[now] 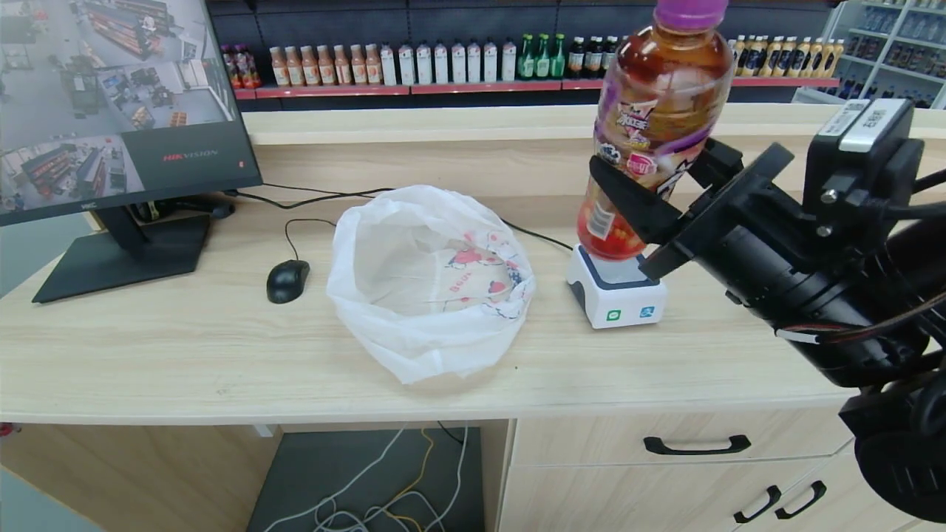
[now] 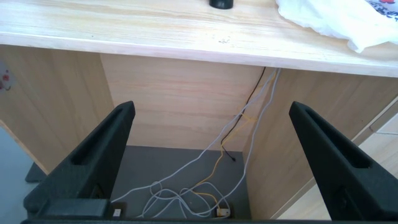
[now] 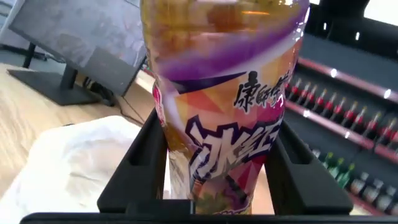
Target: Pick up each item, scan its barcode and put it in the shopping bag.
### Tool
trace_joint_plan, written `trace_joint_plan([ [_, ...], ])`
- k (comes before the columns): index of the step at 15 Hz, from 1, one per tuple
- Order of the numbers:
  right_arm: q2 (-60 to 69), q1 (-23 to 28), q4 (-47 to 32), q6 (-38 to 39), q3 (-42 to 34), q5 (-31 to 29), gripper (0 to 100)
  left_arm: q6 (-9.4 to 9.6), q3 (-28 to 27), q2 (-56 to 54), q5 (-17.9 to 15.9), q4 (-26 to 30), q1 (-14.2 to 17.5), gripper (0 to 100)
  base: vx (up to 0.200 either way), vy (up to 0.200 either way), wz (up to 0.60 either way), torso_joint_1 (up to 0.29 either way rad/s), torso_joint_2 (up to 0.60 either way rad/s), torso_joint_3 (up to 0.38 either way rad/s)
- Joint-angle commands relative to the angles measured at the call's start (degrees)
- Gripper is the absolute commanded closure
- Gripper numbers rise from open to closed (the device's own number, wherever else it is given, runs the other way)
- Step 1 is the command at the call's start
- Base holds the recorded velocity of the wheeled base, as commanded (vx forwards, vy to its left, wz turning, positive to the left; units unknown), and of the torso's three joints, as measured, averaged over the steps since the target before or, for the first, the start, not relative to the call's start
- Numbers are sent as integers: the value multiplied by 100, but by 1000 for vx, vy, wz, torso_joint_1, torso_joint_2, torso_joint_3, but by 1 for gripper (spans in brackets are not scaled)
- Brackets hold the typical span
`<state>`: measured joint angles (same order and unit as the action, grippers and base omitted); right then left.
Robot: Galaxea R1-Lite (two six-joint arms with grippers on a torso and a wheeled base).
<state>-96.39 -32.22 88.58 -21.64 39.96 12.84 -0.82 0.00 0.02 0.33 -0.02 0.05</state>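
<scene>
A tea bottle with a purple cap and a colourful label stands upright in the air, its base just over the white barcode scanner. My right gripper is shut on the bottle's lower half; in the right wrist view the black fingers flank the bottle. The white shopping bag lies open on the counter to the scanner's left. My left gripper hangs open higher than the counter's front edge, with nothing between its fingers.
A monitor on a black stand fills the counter's left end, with a black mouse and its cable beside the bag. Drawers sit under the counter on the right. Loose cables lie in the opening beneath.
</scene>
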Motion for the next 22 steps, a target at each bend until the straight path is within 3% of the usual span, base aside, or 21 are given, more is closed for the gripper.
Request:
trace_joint_plan([
  [1,15,40,10,652,-349,-352,100,3,0,-2,2,-6,4,0,0,0,0,0,0,0],
  [4,-29,119,10,1645,-630,-879,100,3,0,-2,2,2,4,0,0,0,0,0,0,0],
  [7,-152,128,46,2067,-683,-1512,100,3,0,-2,2,2,4,0,0,0,0,0,0,0],
  [19,-424,295,142,2313,-445,-1539,100,3,0,-2,2,2,4,0,0,0,0,0,0,0],
  [22,-416,295,142,2313,-445,-1539,100,3,0,-2,2,2,4,0,0,200,0,-4,1,-2],
])
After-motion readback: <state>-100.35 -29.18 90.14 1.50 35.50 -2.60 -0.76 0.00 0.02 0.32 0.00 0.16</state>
